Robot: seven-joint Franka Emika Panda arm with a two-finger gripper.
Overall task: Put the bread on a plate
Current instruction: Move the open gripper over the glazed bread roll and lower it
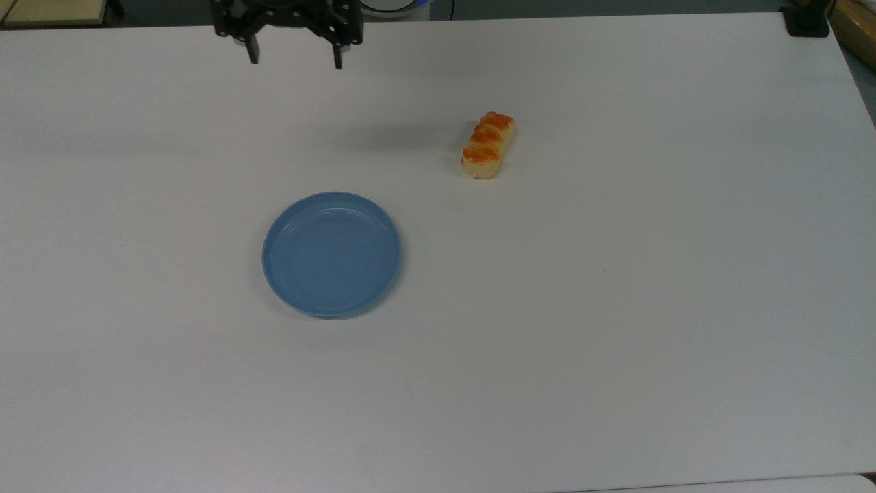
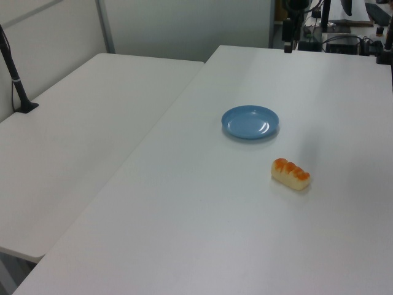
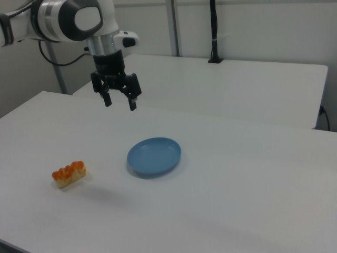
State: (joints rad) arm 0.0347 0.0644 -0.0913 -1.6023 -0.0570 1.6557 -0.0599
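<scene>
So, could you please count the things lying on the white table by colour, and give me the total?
Light blue: 1, the plate
Pale yellow with orange-brown glaze: 1, the bread
Total: 2, lying apart on the table. The black pincer hangs open above the table and is not counted.
</scene>
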